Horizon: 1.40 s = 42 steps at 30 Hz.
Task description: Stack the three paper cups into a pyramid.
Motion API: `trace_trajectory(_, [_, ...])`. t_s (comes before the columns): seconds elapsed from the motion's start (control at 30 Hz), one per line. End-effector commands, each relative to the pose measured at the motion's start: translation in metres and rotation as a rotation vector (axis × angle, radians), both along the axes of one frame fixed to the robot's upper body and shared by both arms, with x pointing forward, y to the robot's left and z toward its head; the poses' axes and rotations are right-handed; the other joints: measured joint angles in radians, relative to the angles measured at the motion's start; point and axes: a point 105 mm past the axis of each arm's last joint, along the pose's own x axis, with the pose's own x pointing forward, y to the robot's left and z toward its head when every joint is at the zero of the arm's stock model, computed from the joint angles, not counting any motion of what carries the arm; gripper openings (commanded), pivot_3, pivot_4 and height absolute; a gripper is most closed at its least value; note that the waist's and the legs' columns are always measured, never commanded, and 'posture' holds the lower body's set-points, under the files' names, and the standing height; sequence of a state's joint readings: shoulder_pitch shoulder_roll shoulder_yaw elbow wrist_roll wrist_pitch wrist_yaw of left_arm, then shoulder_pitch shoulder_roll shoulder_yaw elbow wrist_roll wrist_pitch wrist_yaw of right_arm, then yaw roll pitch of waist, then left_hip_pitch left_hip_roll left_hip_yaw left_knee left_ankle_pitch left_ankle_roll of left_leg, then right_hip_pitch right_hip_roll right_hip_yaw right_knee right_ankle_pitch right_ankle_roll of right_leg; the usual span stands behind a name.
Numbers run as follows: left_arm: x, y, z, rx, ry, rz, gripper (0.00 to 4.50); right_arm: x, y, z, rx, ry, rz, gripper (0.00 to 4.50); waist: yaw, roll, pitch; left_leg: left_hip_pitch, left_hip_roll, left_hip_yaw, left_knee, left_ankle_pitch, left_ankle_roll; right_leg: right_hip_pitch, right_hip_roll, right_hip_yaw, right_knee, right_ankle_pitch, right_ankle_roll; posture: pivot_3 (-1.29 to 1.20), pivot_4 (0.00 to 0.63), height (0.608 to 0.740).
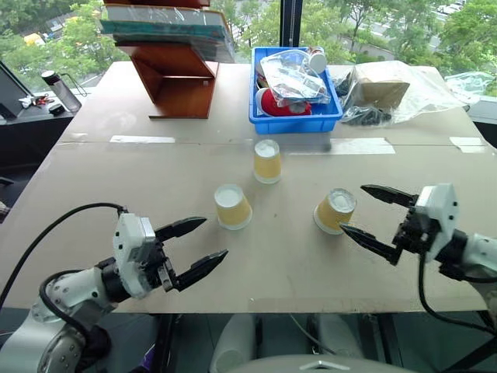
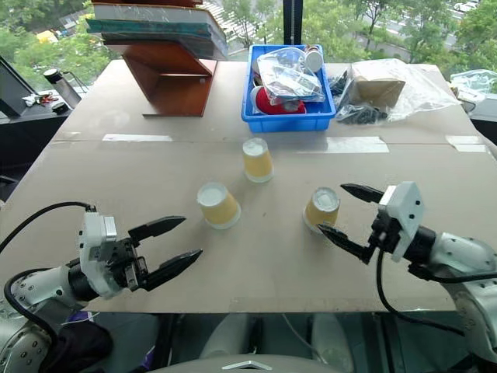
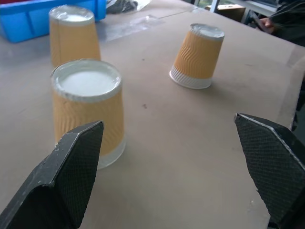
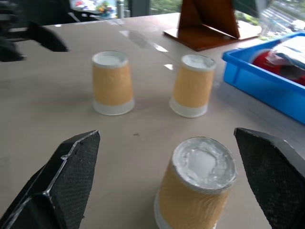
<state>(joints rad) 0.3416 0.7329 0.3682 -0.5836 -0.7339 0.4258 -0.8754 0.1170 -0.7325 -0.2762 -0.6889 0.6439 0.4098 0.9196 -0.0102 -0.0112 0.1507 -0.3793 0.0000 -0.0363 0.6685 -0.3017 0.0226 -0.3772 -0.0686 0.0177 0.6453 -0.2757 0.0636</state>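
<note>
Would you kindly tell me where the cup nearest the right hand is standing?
In the left eye view that cup stands upside down on the table's right side, just ahead of the open right hand, apart from the other two cups.

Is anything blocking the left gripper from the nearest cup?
Nothing visible. The left gripper is open, and only bare table lies between it and the nearest cup. The other two cups stand apart, off that line.

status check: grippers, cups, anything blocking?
Left gripper open, empty. Right gripper open, empty, beside nearest cup. Three paper cups upside down, apart, unstacked. Table between them bare.
</note>
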Motion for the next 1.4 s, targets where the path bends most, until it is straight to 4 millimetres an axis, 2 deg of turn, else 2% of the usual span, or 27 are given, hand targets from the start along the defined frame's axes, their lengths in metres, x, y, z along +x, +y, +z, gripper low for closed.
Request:
trace_trajectory(0.03, [0.012, 0.001, -0.001, 0.036, 0.012, 0.019, 4.5, -0.012, 0.0, 0.012, -0.029, -0.059, 0.117, 4.44, -0.001, 0.0, 0.0, 0.0, 0.0, 0.0, 0.0, 0.0, 0.0, 0.0, 0.0, 0.0, 0.0, 0.0, 0.0, 0.0, 0.15, 0.74])
trace_trajectory(0.3, [0.04, 0.001, 0.0, 0.068, -0.014, 0.021, 4.5, -0.002, -0.003, 0.015, -0.021, -0.08, 0.105, 4.44, -0.001, -0.001, 0.0, 0.0, 0.0, 0.0, 0.0, 0.0, 0.0, -0.001, 0.0, 0.0, 0.0, 0.0, 0.0, 0.0, 0.15, 0.74])
trace_trajectory(0.43, [0.053, 0.003, -0.002, 0.087, -0.043, 0.025, 4.5, -0.005, -0.002, 0.01, -0.017, -0.08, 0.084, 4.44, 0.003, -0.001, 0.0, 0.0, 0.0, 0.0, 0.0, 0.0, -0.001, 0.0, -0.001, 0.0, 0.0, 0.0, 0.0, 0.0, 0.15, 0.74])
trace_trajectory(0.63, [0.075, -0.008, -0.011, 0.108, -0.087, 0.0, 4.5, -0.012, -0.001, 0.004, -0.005, -0.053, 0.081, 4.44, 0.003, -0.001, 0.0, 0.0, -0.001, 0.0, 0.001, 0.001, -0.002, 0.0, -0.001, 0.0, 0.0, 0.0, 0.0, 0.0, 0.15, 0.74])
trace_trajectory(0.83, [0.088, -0.018, -0.015, 0.091, -0.096, -0.034, 4.5, -0.016, -0.001, 0.006, -0.01, -0.054, 0.072, 4.44, -0.001, -0.001, 0.0, 0.0, -0.001, 0.0, 0.001, 0.002, -0.003, -0.001, -0.001, 0.0, 0.001, 0.0, 0.0, 0.0, 0.15, 0.74])
trace_trajectory(1.0, [0.091, -0.025, -0.017, 0.079, -0.102, -0.062, 4.5, -0.016, -0.001, 0.006, -0.013, -0.057, 0.055, 4.44, 0.0, -0.001, 0.0, 0.0, -0.001, 0.0, 0.001, 0.002, -0.003, -0.001, -0.001, 0.0, 0.001, 0.0, 0.0, 0.0, 0.15, 0.74])
trace_trajectory(1.1, [0.09, -0.03, -0.015, 0.065, -0.109, -0.082, 3.7, -0.016, -0.002, 0.006, -0.017, -0.057, 0.037, 4.5, 0.0, -0.002, 0.0, -0.001, -0.001, 0.0, 0.001, 0.002, -0.003, -0.001, -0.001, 0.0, 0.001, 0.0, 0.0, 0.0, 0.15, 0.74])
trace_trajectory(1.13, [0.089, -0.031, -0.014, 0.061, -0.111, -0.093, 3.17, -0.016, -0.002, 0.006, -0.016, -0.056, 0.032, 4.5, 0.0, -0.002, 0.0, -0.001, -0.001, 0.0, 0.001, 0.002, -0.003, -0.001, -0.001, 0.0, 0.001, 0.0, 0.0, 0.0, 0.15, 0.74])
trace_trajectory(1.17, [0.089, -0.032, -0.013, 0.058, -0.113, -0.103, 2.87, -0.017, -0.002, 0.006, -0.015, -0.056, 0.029, 4.5, 0.0, -0.002, 0.0, -0.001, -0.001, 0.0, 0.001, 0.002, -0.003, -0.001, -0.001, 0.0, 0.001, 0.0, 0.0, 0.0, 0.15, 0.74])
trace_trajectory(1.4, [0.082, -0.04, -0.005, 0.048, -0.129, -0.185, 2.87, -0.018, -0.003, 0.005, -0.006, -0.049, -0.001, 4.5, 0.0, -0.002, 0.0, -0.001, -0.001, 0.0, 0.001, 0.002, -0.004, -0.001, -0.001, 0.0, 0.001, 0.0, 0.0, 0.0, 0.15, 0.74])
